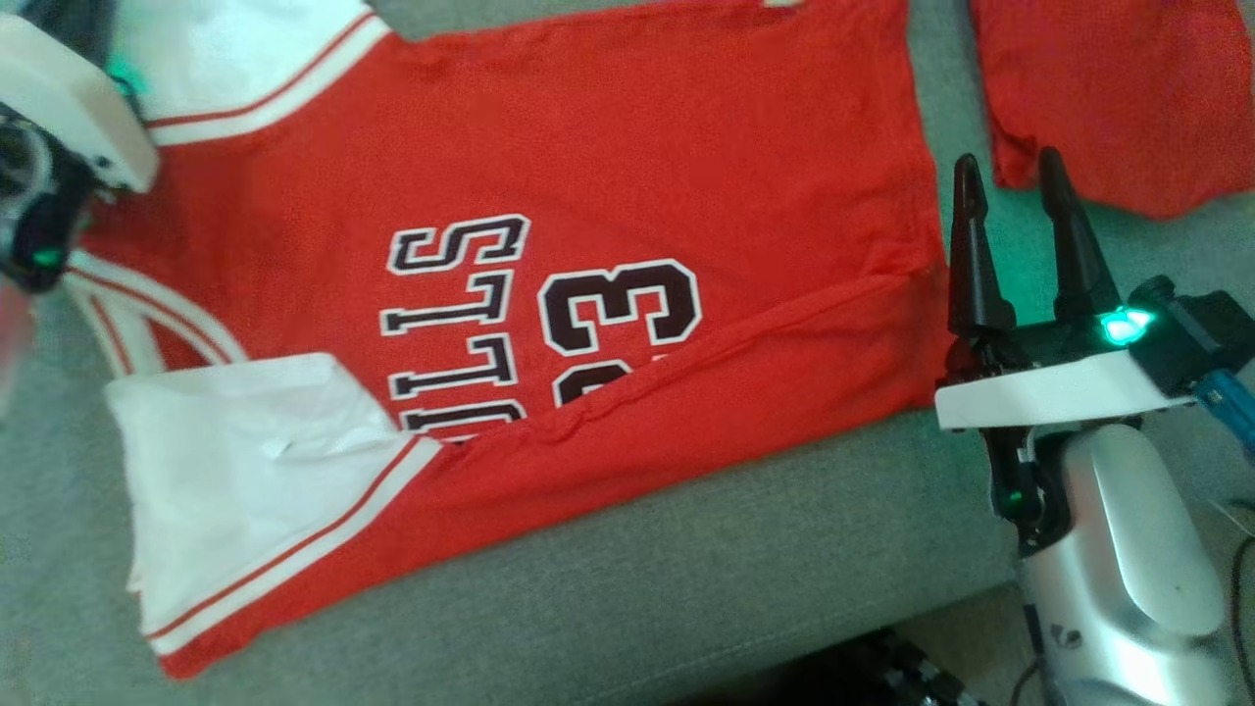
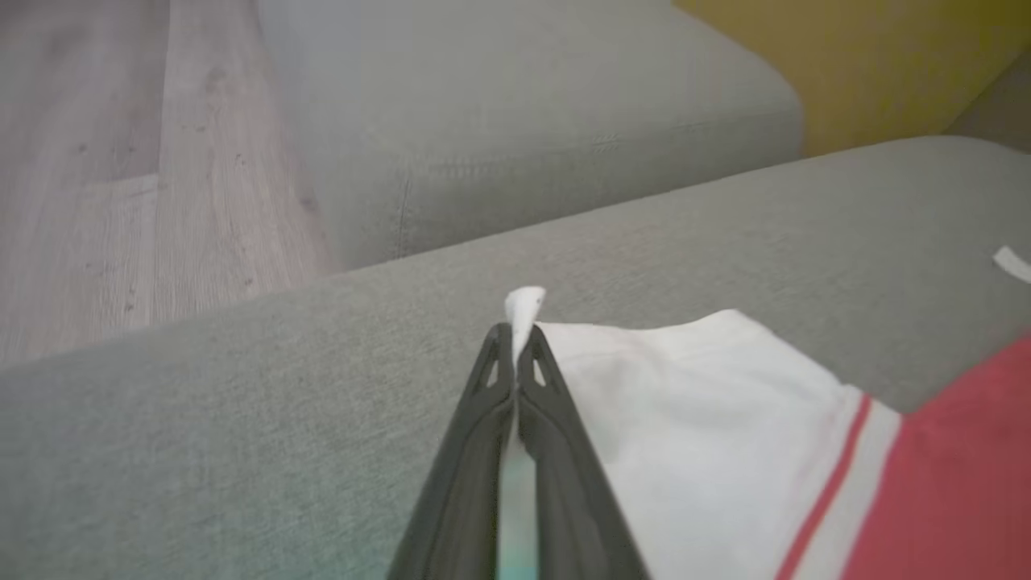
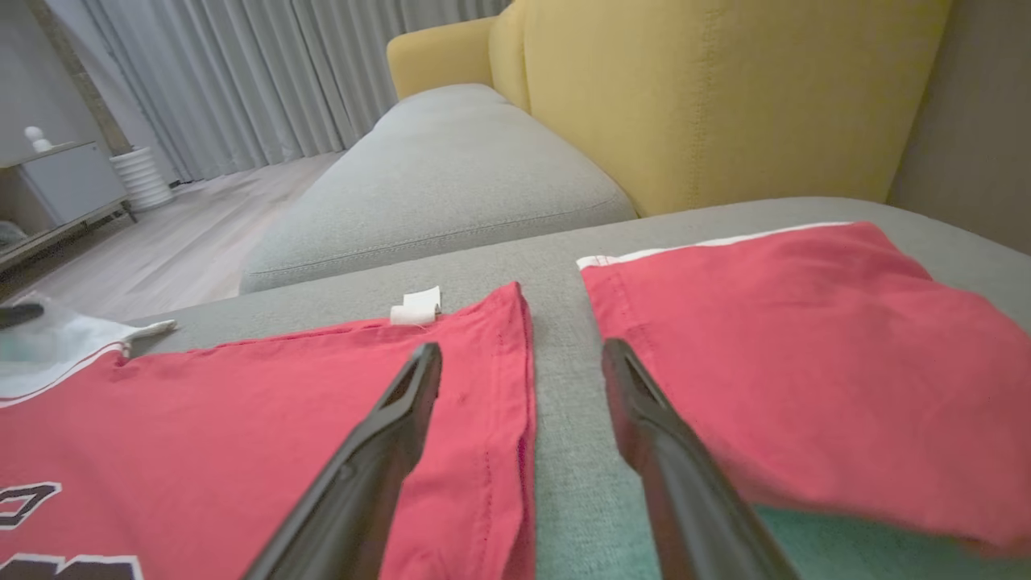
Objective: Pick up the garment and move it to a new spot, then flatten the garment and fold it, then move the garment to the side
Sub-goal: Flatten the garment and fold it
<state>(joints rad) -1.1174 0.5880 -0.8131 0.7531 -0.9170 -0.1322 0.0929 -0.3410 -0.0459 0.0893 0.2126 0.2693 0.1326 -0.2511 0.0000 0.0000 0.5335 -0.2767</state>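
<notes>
Left tool [image 2: 515, 338] was pinched shut on the white sleeve [image 2: 725, 419] corner of the jersey [image 1: 637, 147], right tool [image 1: 1008, 167] open and empty by the hem [image 3: 515, 435]. It lay flat on the couch [image 1: 686, 588], 1 edge folded in; I'd say more folding plus the move aside remained.

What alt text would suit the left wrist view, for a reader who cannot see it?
The left gripper, shut, pinches a corner of the white sleeve of a red jersey lying on a grey sofa. A wooden floor and a yellow backrest lie beyond.
</notes>
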